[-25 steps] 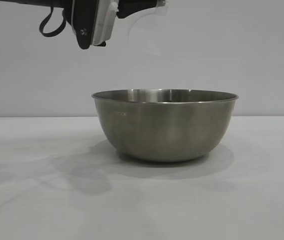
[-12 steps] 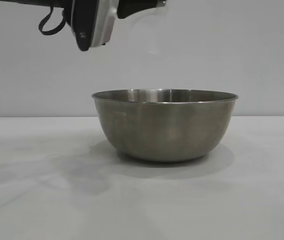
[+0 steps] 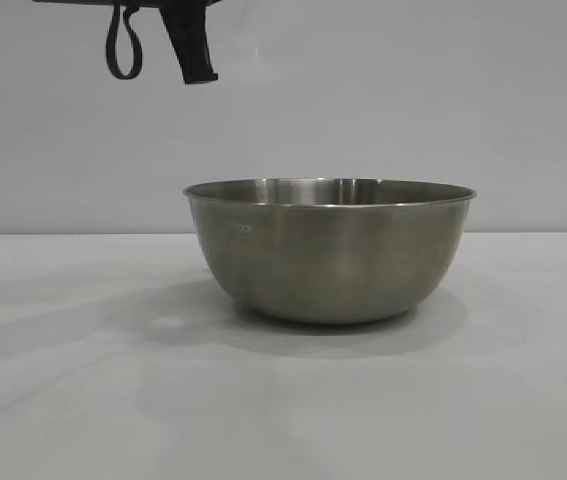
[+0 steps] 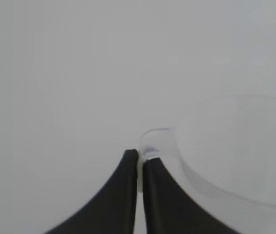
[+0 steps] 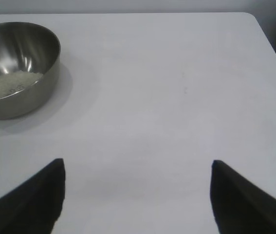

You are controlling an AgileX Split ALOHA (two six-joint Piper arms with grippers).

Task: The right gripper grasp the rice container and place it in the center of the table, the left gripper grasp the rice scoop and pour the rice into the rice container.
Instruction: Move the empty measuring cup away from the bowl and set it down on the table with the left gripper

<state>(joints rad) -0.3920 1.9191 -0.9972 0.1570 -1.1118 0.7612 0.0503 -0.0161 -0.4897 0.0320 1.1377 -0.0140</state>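
The rice container [image 3: 328, 250], a wide steel bowl, stands on the white table [image 3: 83, 400] in the exterior view. The right wrist view shows the rice container [image 5: 18, 68] with a pale layer of rice [image 5: 9, 85] on its bottom. In the left wrist view my left gripper [image 4: 140, 158] is shut on the side handle of the translucent rice scoop [image 4: 235, 151]. Only a black part of the left arm [image 3: 193, 45] shows, high above and left of the bowl. My right gripper [image 5: 138, 168] hangs open over bare table, well away from the bowl, with nothing between its fingers.
A black cable loop [image 3: 123, 45] hangs beside the left arm part at the top of the exterior view. The table's rounded corner and side edge [image 5: 269, 39] lie far from the bowl in the right wrist view. Bare table [image 5: 176, 97] stretches between bowl and edge.
The left arm has risen and shifted slightly to the right. Its white wrist part and the scoop have left the exterior view. Bowl and right gripper have not moved.
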